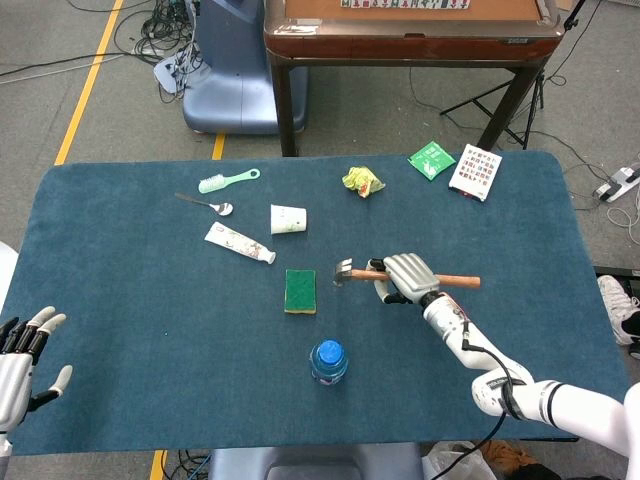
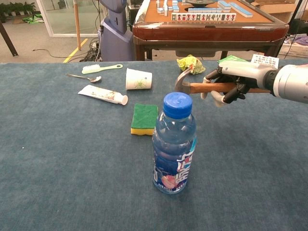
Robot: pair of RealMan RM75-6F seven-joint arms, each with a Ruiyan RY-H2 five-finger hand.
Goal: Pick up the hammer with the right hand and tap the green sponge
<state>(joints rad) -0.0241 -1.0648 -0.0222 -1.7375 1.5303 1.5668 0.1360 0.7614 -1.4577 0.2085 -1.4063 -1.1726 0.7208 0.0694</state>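
Wooden-handled hammer (image 1: 400, 276) gripped mid-shaft by right hand (image 1: 405, 279), head clear of cloth at 3 o'clock of green sponge (image 1: 300, 290), not touching it. Left hand (image 1: 22, 355) recorded in head view only, at 8 o'clock table (image 1: 120, 300) edge, fingers spread, holding nothing, partly cut off. Water bottle (image 2: 174, 144) at 6 o'clock dominates chest view near the sponge; paper cup (image 2: 138, 79), toothpaste tube (image 2: 103, 95) beyond.

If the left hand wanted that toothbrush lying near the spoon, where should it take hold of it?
Probably the handle. The toothbrush lies flat, its bristle head toward the robot's left and its slim handle ending in a loop. Coming from above, fingers either side of the handle's middle, would stay off the bristles and the spoon lying just in front.
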